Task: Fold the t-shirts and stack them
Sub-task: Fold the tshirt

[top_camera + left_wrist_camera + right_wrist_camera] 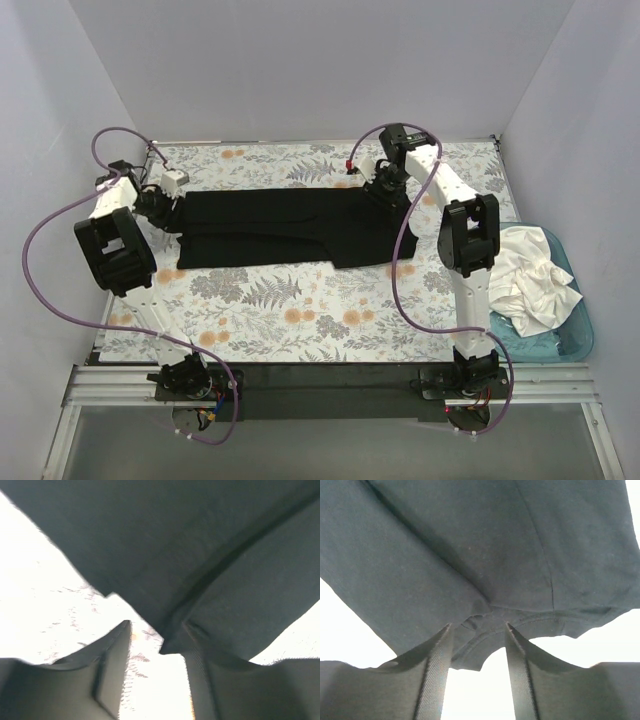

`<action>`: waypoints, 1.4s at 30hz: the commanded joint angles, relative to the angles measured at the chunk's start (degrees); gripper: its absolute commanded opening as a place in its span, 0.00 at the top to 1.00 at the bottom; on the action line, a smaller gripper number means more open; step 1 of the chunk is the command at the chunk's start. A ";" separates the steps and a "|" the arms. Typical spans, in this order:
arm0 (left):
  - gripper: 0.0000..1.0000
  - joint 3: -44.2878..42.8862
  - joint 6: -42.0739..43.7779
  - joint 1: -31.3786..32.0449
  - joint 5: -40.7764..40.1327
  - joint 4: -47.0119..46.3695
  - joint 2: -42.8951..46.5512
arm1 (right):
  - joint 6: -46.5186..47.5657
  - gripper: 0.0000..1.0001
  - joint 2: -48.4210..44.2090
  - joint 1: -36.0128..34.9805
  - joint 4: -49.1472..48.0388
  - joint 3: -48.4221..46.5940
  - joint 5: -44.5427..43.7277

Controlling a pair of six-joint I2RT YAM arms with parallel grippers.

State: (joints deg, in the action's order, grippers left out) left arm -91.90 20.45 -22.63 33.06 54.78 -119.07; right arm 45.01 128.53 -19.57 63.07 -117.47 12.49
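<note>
- Black t-shirt (290, 225) lies flat on the floral sheet (300, 310) as a long band, its long axis running left to right between the arms.
- Left gripper (172, 212) sits at the band's left end and right gripper (382, 195) at its right end. Each arm is nearest its own end.
- Left wrist view: the fingers (112, 675) are apart, with a cloth corner hanging just above the gap beside the right finger. Nothing is pinched.
- Right wrist view: the fingers are apart, and the collar (520, 622) edge dips into the gap, unclamped.
- Only the top view shows the white t-shirts (530, 275) heaped in the teal tub (580, 335), well apart on the right.
</note>
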 commanded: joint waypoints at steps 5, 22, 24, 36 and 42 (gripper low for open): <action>0.50 -9.71 -8.57 5.99 10.27 2.35 6.55 | -5.63 0.45 -10.47 7.00 3.10 4.60 9.99; 0.48 12.52 -45.65 53.13 10.61 -33.68 15.09 | -11.61 0.60 -19.81 17.03 3.82 29.49 25.12; 0.46 14.72 -51.78 53.13 11.15 -34.83 16.14 | -13.97 0.57 -20.60 16.94 2.86 32.11 25.56; 0.36 28.87 -81.87 53.22 7.81 -45.38 15.89 | -26.20 0.47 -22.18 13.07 -11.29 41.62 20.22; 0.32 33.45 -91.71 53.31 6.67 -52.06 14.83 | -29.01 0.43 -20.78 12.81 -14.46 42.41 17.75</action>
State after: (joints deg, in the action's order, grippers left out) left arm -59.75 -63.48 30.50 40.84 7.42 -104.25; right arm 18.87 108.47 -6.90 51.62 -75.90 31.94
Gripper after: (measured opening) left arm 0.677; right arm 0.561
